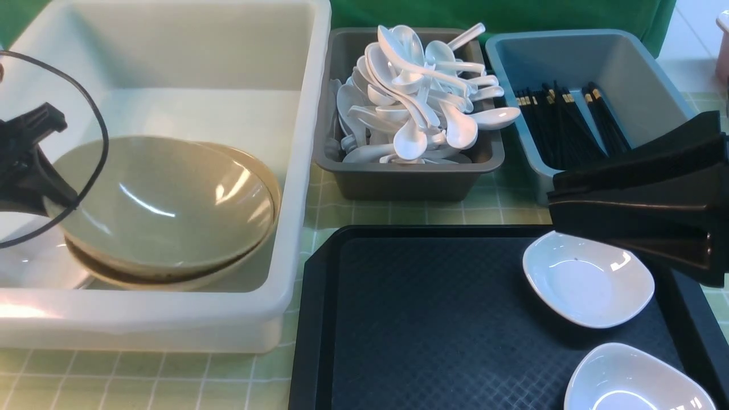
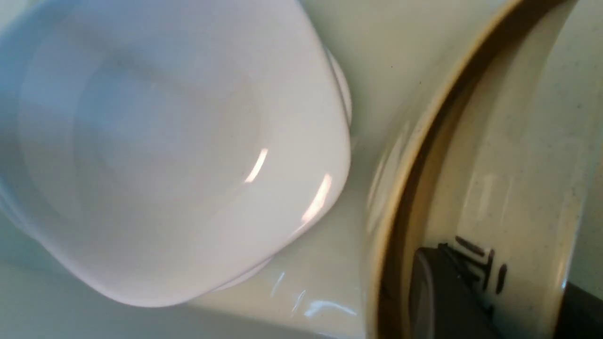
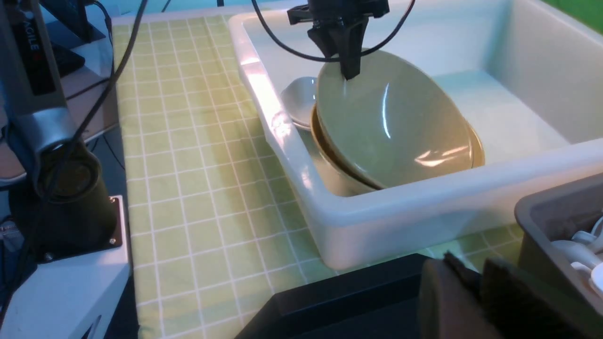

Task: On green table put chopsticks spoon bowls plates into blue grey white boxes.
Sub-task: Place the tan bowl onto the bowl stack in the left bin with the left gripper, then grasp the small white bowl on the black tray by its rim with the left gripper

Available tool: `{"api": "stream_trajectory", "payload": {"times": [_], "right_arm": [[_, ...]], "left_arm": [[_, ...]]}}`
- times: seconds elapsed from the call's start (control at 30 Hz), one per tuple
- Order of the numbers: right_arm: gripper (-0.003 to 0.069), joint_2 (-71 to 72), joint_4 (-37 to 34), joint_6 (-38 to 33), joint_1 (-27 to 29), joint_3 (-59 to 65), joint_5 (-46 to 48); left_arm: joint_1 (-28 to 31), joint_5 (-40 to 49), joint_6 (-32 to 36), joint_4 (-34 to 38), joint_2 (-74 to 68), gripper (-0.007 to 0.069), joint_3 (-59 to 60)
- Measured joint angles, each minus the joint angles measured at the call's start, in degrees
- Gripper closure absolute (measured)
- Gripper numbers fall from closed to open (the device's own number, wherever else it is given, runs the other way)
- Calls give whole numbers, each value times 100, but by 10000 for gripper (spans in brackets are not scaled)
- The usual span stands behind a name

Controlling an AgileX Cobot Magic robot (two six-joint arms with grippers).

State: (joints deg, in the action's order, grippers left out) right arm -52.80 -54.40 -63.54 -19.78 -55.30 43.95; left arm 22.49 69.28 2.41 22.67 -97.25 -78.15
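My left gripper (image 1: 60,200) is shut on the left rim of a tan bowl (image 1: 171,199). It holds the bowl tilted on a second tan bowl (image 1: 269,191) inside the white box (image 1: 142,322). The left wrist view shows the rim (image 2: 509,197) pinched between the fingers (image 2: 443,292), with a white plate (image 2: 165,150) lying beside it in the box. My right gripper (image 1: 557,199) is slightly open and empty, above the far right of the black tray (image 1: 427,319). Two white plates (image 1: 586,279) (image 1: 632,381) lie on the tray. Spoons (image 1: 416,97) fill the grey box (image 1: 398,185). Chopsticks (image 1: 569,125) lie in the blue box (image 1: 621,62).
The three boxes stand in a row at the back of the green table (image 1: 171,381), with the tray in front of the grey and blue ones. The left arm's cable (image 1: 97,102) loops over the white box. The left arm's base (image 3: 61,188) stands beyond the table's front edge.
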Motion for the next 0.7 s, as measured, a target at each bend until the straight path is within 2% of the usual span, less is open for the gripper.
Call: {"api": "stream_trajectory", "payload": {"times": [0.13, 0.27, 0.3, 0.37, 0.5, 0.57, 0.63, 0.7], "right_arm": [[532, 0, 0, 40, 0, 0, 0], [528, 0, 0, 40, 0, 0, 2], [528, 0, 0, 40, 0, 0, 2], [527, 0, 0, 40, 0, 0, 2], [522, 0, 6, 40, 0, 0, 2], [518, 0, 68, 80, 2, 0, -17], [515, 0, 197, 255, 2, 0, -101], [508, 0, 577, 691, 9, 0, -282]], "left_arm": [[0, 26, -118, -75, 7, 438, 0], [0, 60, -167, -207, 108, 297, -53], [0, 60, -167, -207, 108, 297, -62], [0, 72, -194, -431, 203, 218, -290], [0, 83, -271, -583, 433, 155, -607], [-48, 83, -241, -363, 688, 149, -712], [-236, 91, 91, -71, 892, 137, -733], [-725, 97, 700, 447, 1116, 136, -739]]}}
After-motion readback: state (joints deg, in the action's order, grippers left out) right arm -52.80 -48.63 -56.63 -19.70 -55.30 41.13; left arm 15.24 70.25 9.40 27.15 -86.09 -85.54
